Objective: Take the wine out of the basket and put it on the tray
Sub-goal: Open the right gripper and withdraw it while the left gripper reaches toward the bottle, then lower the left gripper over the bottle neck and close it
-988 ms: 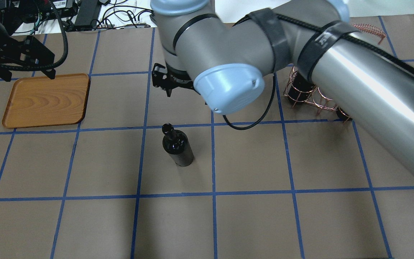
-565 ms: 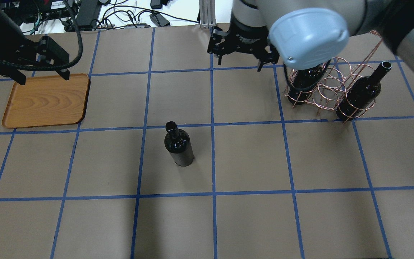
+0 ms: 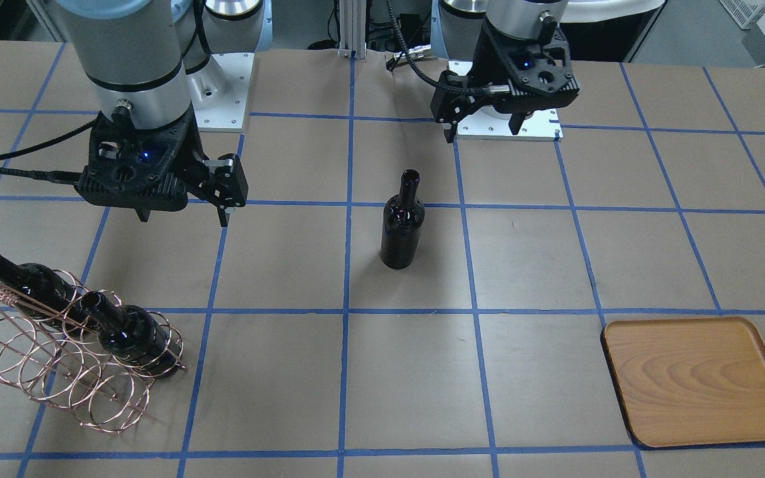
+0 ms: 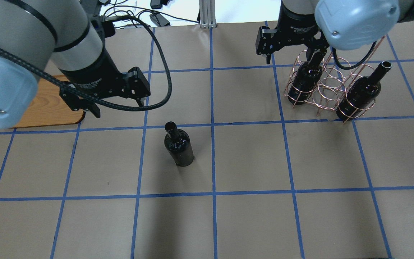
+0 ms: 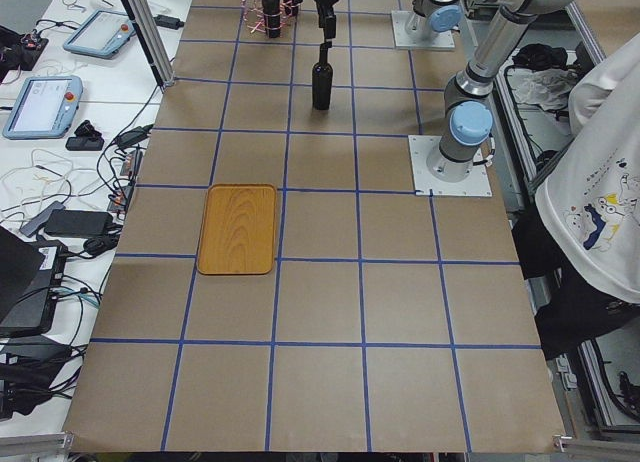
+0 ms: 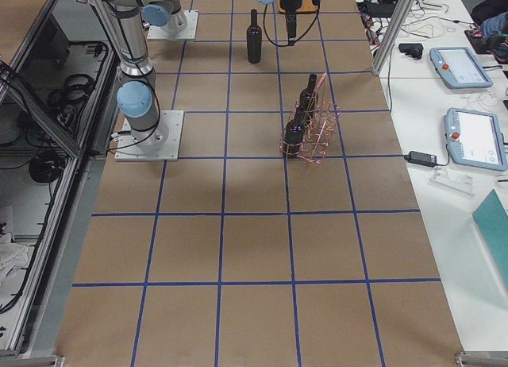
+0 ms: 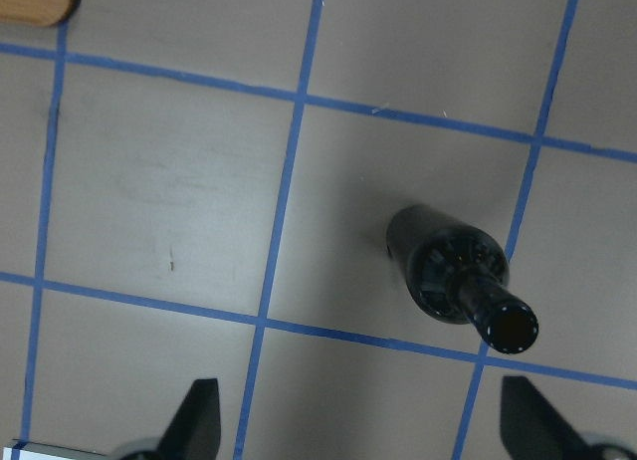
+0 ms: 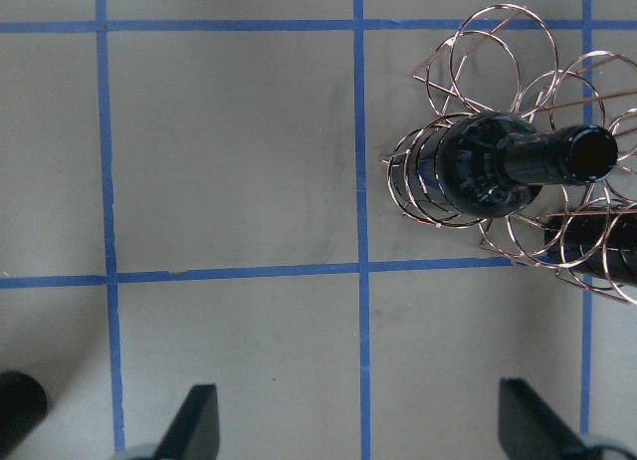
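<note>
One wine bottle (image 4: 178, 145) stands upright on the table's middle, also in the front view (image 3: 402, 229) and the left wrist view (image 7: 453, 271). Two more bottles (image 4: 306, 81) (image 4: 361, 91) sit in the copper wire basket (image 4: 327, 90) at the right, also in the front view (image 3: 57, 378). The wooden tray (image 3: 698, 378) lies bare at the left, partly hidden under my left arm in the overhead view (image 4: 49, 111). My left gripper (image 4: 118, 108) is open and empty, between tray and standing bottle. My right gripper (image 4: 291, 54) is open and empty, high beside the basket's bottle (image 8: 488, 171).
Brown paper with blue tape grid lines covers the table (image 4: 250, 162). Cables and devices lie past the far edge (image 4: 128, 14). A metal post (image 4: 205, 14) stands at the far middle. An operator in a white shirt (image 5: 600, 182) is beside the robot's bases.
My right arm swung from the table's middle to over the basket, uncovering both its bottles. My left arm moved right, across the tray, toward the standing bottle. The bottle stayed put.
</note>
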`<state>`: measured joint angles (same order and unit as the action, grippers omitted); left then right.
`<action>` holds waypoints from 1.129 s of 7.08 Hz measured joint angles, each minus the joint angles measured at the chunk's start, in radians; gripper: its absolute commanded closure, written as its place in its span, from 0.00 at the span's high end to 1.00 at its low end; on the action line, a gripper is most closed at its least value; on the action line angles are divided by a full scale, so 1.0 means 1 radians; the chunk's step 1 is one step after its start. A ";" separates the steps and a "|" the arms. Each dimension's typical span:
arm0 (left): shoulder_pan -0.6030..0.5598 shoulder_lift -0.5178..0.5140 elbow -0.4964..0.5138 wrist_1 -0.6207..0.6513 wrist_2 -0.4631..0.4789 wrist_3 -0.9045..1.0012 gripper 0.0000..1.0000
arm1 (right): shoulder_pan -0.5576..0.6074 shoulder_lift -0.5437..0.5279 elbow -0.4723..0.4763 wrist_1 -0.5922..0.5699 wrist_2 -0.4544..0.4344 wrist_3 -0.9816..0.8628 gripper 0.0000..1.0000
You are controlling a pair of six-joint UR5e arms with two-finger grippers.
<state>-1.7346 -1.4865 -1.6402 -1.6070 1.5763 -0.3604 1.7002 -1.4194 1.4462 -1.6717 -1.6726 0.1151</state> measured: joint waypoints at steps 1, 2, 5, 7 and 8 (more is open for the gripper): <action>-0.025 -0.006 -0.021 0.002 -0.006 -0.025 1.00 | -0.010 -0.001 0.006 0.011 -0.002 -0.033 1.00; -0.043 -0.016 -0.039 0.012 -0.014 -0.034 1.00 | -0.023 -0.004 0.009 0.024 0.006 -0.055 1.00; -0.078 -0.081 -0.086 0.119 -0.046 -0.037 1.00 | -0.080 -0.025 0.012 0.066 0.042 -0.157 1.00; -0.088 -0.118 -0.098 0.156 -0.071 -0.036 0.97 | -0.106 -0.030 0.012 0.071 0.063 -0.176 1.00; -0.091 -0.130 -0.099 0.165 -0.073 -0.036 0.89 | -0.109 -0.031 0.013 0.072 0.067 -0.178 1.00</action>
<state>-1.8254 -1.6160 -1.7388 -1.4422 1.5034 -0.3959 1.5908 -1.4504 1.4592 -1.5996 -1.6053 -0.0634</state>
